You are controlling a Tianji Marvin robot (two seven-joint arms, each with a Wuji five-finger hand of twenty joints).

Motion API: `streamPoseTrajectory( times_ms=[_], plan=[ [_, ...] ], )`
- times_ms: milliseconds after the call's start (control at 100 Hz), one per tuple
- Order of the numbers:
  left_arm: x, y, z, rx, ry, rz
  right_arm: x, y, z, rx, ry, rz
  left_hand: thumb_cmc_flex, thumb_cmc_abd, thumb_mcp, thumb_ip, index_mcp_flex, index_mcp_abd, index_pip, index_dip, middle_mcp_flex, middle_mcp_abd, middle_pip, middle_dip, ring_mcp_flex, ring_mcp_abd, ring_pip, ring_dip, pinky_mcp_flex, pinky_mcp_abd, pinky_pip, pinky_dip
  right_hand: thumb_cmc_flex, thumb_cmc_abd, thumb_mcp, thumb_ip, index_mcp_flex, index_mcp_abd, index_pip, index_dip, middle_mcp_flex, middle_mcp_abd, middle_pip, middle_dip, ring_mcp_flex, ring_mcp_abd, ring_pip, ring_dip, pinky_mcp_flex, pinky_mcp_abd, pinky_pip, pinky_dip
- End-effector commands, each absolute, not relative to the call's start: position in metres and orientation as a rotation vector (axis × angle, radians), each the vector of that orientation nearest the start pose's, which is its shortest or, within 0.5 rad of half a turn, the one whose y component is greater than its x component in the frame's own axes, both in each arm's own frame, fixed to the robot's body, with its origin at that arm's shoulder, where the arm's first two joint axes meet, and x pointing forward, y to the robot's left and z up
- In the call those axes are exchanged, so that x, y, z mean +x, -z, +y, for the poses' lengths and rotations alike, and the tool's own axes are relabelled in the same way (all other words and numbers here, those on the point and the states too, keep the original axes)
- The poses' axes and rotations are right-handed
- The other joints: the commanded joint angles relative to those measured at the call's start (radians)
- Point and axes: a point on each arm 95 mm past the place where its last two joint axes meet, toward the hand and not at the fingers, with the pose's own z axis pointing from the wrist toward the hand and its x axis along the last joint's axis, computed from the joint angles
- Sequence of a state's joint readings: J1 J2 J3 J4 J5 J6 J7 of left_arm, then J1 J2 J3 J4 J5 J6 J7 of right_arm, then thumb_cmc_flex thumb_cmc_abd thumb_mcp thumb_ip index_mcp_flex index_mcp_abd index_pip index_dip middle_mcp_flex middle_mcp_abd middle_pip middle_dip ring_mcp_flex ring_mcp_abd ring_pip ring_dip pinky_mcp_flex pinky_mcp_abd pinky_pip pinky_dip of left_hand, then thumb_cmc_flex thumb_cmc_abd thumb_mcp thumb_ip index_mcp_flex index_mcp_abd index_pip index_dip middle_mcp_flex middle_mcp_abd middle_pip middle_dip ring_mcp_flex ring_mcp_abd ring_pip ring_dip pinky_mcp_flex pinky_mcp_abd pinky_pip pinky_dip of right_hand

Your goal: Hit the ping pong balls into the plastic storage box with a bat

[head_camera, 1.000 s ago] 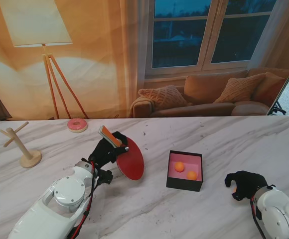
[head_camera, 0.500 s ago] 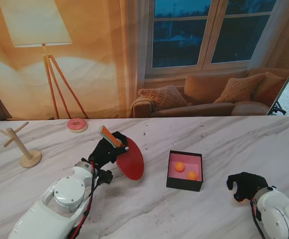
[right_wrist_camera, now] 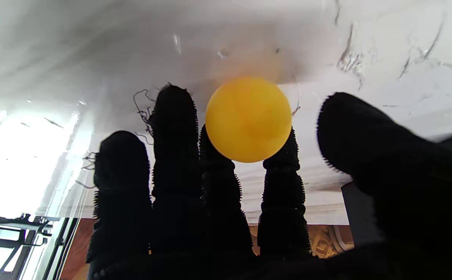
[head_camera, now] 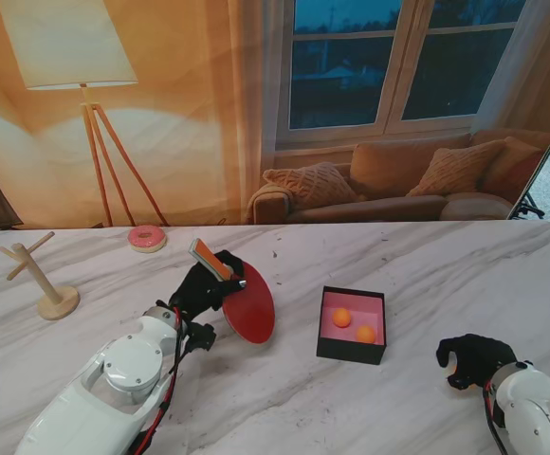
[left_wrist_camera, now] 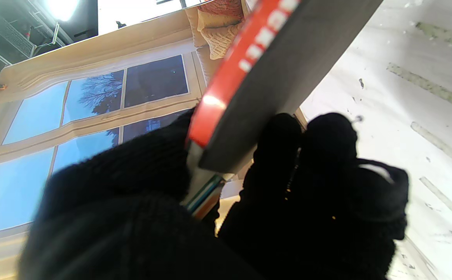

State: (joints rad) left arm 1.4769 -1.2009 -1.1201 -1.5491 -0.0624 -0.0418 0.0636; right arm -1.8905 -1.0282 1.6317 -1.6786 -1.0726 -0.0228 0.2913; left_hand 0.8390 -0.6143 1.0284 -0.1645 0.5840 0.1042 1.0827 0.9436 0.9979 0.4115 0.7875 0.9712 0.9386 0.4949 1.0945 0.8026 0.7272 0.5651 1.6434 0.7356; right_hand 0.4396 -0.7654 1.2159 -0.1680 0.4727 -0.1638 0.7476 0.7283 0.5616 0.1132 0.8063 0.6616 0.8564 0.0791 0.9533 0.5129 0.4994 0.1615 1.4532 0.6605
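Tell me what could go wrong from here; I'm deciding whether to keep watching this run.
The right hand has an orange ball resting at its fingertips with the thumb apart, so the ball may roll off. The bat, held by the left hand, stands far left of that ball, so a strike could miss. The storage box is small and already holds two balls; a hard hit might bounce out.

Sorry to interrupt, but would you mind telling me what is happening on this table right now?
The robot is playing ping pong balls into a box. Its left hand grips a red bat by the handle, blade angled down to the table, left of the black box. Two orange balls lie inside the box. The right hand, near the table's front right, has its fingers around another orange ball, seen from the right wrist; whether it is gripped I cannot tell.
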Motion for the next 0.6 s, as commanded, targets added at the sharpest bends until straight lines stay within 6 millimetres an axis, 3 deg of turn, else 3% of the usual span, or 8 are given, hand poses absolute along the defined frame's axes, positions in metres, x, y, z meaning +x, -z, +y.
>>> streamPoseTrajectory(
  times_ms=[0,240,590],
  plan=[
    [0.4178,0.3151,-0.0585,-2.157,2.217,0.781,0.3247,0.3636,-0.1559,1.524,-0.904,1.626,0.009,-0.019,0.076,-0.021,0.029,0.024,0.049,0.017,0.017,-0.119,0.012,0.013,-0.012,0.149,0.031,0.009,0.010,-0.056,0.032,0.014,-0.028,-0.034,-0.006,0.010,-0.011,-0.008,-0.032,-0.020,-0.019,0.004,-0.006,-0.002,-0.016,0.019,-0.015,-0.010,-0.014,0.024,-0.002,-0.013],
    [0.4175,0.3146,-0.0580,-2.147,2.219,0.784,0.3253,0.3665,-0.1574,1.536,-0.888,1.639,0.009,-0.019,0.077,-0.022,0.030,0.025,0.049,0.017,0.018,-0.120,0.013,0.013,-0.013,0.149,0.031,0.009,0.010,-0.056,0.032,0.014,-0.020,-0.041,-0.004,0.014,-0.025,-0.019,-0.040,-0.018,-0.018,0.000,-0.011,-0.003,-0.011,0.020,-0.023,-0.010,-0.012,0.027,-0.003,-0.011],
    [0.4173,0.3152,-0.0593,-2.154,2.219,0.785,0.3271,0.3731,-0.1611,1.539,-0.849,1.642,0.008,-0.018,0.079,-0.023,0.030,0.025,0.049,0.017,0.017,-0.118,0.013,0.013,-0.013,0.150,0.032,0.010,0.010,-0.056,0.032,0.014,0.059,-0.058,0.048,0.017,-0.047,-0.024,0.005,0.030,0.011,-0.010,0.009,0.004,0.081,0.015,-0.069,-0.043,0.062,0.025,0.004,-0.024]
  ],
)
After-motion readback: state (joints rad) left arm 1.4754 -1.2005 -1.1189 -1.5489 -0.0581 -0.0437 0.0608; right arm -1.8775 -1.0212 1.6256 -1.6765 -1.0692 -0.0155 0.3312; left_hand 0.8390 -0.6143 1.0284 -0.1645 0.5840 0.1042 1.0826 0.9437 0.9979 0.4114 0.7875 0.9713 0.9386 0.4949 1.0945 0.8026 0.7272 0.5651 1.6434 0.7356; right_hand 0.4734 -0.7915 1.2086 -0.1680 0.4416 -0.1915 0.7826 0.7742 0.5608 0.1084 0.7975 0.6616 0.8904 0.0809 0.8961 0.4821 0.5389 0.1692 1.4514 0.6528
